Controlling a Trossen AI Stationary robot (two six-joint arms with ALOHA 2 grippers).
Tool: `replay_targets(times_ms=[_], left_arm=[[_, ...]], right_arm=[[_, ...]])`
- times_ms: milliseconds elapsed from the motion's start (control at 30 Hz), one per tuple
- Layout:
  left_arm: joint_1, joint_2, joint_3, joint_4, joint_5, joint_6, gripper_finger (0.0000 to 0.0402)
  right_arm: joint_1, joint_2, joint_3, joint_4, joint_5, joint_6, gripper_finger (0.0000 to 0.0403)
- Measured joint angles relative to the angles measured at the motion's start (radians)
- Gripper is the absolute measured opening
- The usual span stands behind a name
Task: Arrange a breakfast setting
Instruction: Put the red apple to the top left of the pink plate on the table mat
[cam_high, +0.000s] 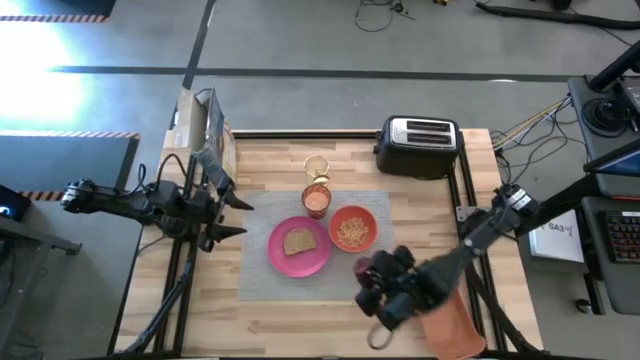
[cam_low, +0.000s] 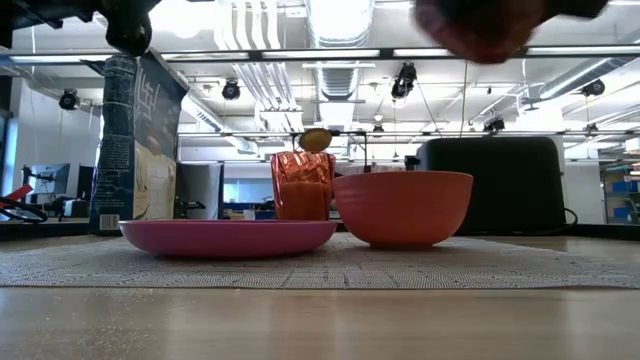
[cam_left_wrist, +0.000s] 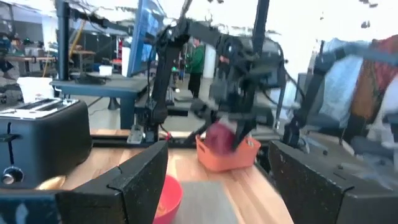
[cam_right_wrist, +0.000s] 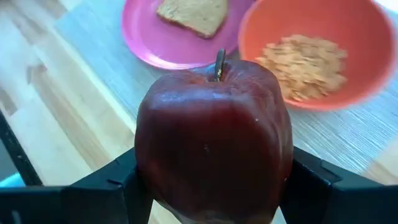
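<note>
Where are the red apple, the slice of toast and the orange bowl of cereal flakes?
red apple (cam_right_wrist: 214, 134): right wrist view, on its front skin, between the gripper fingers.
slice of toast (cam_high: 299, 241): high view, on the slice's middle, on the pink plate.
orange bowl (cam_low: 403, 205): low view, on its outer wall.

There is one grey placemat (cam_high: 270, 285), one pink plate (cam_high: 299, 246) with one piece of toast (cam_high: 298, 241), one orange bowl (cam_high: 352, 229), one small orange cup (cam_high: 316, 200), one clear glass (cam_high: 317, 166) and one red apple (cam_right_wrist: 214, 140). There is one toaster (cam_high: 418, 146), one orange tray (cam_high: 452, 325) and one box (cam_high: 203, 135). Two robot arms show, so two grippers: the left gripper (cam_high: 232, 216) and the right gripper (cam_high: 372, 285).
</note>
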Motion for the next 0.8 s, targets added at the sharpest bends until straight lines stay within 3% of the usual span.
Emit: replay_targets(times_ms=[133, 300, 800], left_arm=[[0.000, -0.001, 0.000, 0.030, -0.057, -0.062, 0.0262], [0.000, -0.001, 0.002, 0.029, -0.106, -0.119, 0.0263], [0.000, 0.009, 0.082, 0.025, -0.106, -0.089, 0.0263]], right_arm=[[-0.077, 0.031, 0.000, 0.119, -0.082, -0.137, 0.0247], [-0.127, 0.078, 0.000, 0.224, -0.095, -0.230, 0.0248], [-0.203, 0.267, 0.000, 0.276, -0.215, -0.217, 0.0249]])
